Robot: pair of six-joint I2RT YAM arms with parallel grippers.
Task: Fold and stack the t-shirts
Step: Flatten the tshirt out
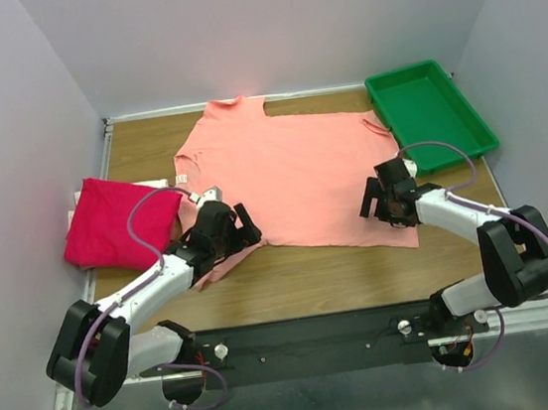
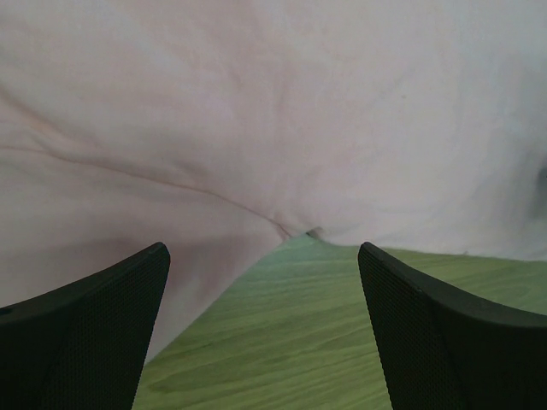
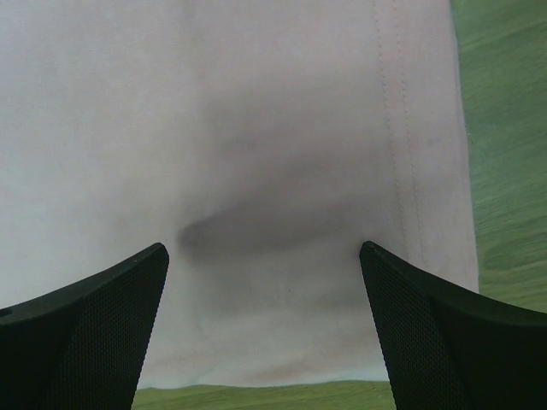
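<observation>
The magenta-red t-shirt is judged already folded at the left edge of the desk, whereas the salmon t-shirt, spread flat mid-desk, is yet to be folded and stacked; the left gripper and right gripper are held wide open, empty, at its near corners, with the green tray right beside the shirt.

The short-sleeved salmon-pink cloth t-shirt was plain and unpatterned; the folded magenta-red cloth t-shirt was equally plain. The rectangular plastic tray was bright green, and the wooden desk showed brown grain.
</observation>
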